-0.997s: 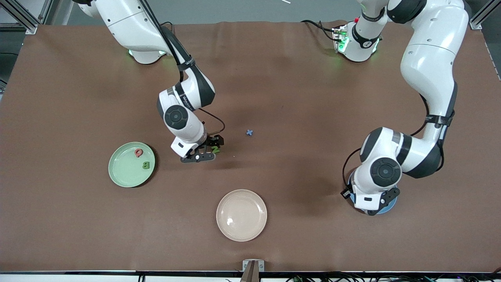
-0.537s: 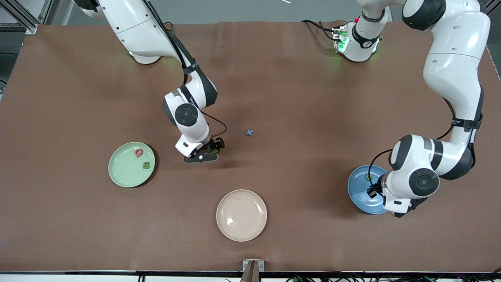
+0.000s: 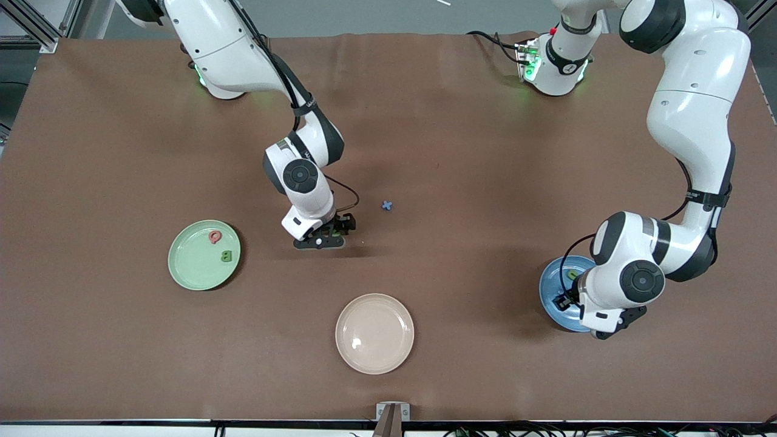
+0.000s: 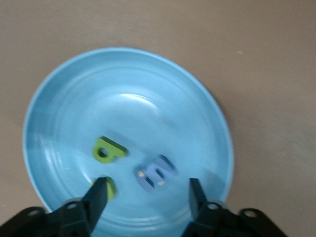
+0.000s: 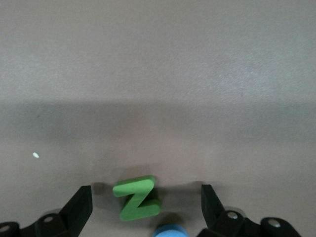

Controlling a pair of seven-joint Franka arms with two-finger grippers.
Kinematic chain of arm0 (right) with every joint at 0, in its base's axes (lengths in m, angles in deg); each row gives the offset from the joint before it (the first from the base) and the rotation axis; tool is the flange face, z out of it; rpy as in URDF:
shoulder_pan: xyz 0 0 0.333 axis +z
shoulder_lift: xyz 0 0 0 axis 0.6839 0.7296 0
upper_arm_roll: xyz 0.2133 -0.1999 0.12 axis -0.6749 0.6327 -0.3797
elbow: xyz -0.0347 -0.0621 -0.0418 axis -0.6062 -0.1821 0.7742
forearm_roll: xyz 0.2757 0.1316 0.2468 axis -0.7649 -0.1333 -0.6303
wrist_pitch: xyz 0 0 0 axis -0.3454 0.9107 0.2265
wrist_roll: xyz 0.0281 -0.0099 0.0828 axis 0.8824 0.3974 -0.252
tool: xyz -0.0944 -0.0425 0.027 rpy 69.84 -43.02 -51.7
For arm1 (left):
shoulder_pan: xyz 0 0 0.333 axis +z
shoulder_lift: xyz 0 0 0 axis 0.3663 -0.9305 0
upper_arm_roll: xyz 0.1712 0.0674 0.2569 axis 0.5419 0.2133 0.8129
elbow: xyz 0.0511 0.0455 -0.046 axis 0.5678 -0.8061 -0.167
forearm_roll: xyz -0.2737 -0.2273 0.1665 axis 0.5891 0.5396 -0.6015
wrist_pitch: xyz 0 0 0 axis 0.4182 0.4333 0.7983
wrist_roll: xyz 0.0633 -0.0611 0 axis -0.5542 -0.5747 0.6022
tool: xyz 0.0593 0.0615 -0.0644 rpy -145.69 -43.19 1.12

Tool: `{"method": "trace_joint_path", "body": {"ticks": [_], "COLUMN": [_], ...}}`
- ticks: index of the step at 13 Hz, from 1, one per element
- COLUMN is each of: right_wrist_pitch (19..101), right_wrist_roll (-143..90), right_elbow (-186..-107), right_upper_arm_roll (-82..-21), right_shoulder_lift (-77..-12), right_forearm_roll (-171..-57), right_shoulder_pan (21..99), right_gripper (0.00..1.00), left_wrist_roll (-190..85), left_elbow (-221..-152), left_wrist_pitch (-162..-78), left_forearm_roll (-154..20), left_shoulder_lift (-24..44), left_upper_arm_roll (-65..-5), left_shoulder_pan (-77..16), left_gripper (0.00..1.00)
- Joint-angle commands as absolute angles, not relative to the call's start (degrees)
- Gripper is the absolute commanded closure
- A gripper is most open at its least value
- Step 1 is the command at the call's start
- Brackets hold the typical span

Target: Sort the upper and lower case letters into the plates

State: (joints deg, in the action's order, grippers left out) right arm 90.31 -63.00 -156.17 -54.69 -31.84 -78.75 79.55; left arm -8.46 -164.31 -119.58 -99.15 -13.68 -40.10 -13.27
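I count letters in both plates, green plate (image 3: 182,258) and blue plate (image 4: 59,98); with the left gripper (image 4: 144,193) spread empty above the blue plate and the right gripper (image 5: 146,203) spread around the Z (image 5: 137,198), the cross-shaped letter (image 3: 387,206) waits.

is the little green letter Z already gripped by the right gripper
No, the small green foam letter Z lies on the table between the right gripper's open fingers, untouched.

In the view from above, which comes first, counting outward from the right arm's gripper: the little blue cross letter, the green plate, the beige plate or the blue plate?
From the right gripper, fingers open over a green Z:
1. Blue cross letter, just toward the left arm's end.
2. Green plate and beige plate: too close to call.
3. Blue plate, at the left arm's end, under the left gripper.
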Motion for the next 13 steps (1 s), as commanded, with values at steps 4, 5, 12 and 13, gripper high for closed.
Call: {"method": "trace_joint_path", "body": {"ticks": [4,5,12,13], "right_wrist_pitch": [90.1,90.0,84.9,78.9], "right_wrist_roll": [-65.2,-65.2,-64.8,-61.7], "right_elbow": [-156.7,-156.7,-155.1,-153.2], "right_upper_arm_roll": [-54.3,-54.3,-54.3,-54.3], "right_shoulder_lift": [-32.0,-32.1,-34.0,-36.4], "right_forearm_roll": [-77.7,-77.7,-78.1,-78.1], "right_shoulder_pan": [80.9,80.9,77.6,75.0], "right_gripper": [0.26,0.36,1.0,1.0], "left_wrist_roll": [2.8,5.5,27.6,31.8], "left_elbow": [-167.1,-167.3,-171.1,-172.8], "left_wrist_pitch": [-117.5,-117.4,-120.9,-122.8], "left_forearm_roll": [-98.3,-98.3,-99.1,-99.3], "left_shoulder_lift": [-12.4,-12.3,-12.8,-12.6], "left_upper_arm_roll": [-51.0,-51.5,-51.5,-51.5], "left_shoulder_pan": [-16.8,-18.9,-33.7,-34.6], "left_gripper": [0.0,0.0,0.01,0.02]}}
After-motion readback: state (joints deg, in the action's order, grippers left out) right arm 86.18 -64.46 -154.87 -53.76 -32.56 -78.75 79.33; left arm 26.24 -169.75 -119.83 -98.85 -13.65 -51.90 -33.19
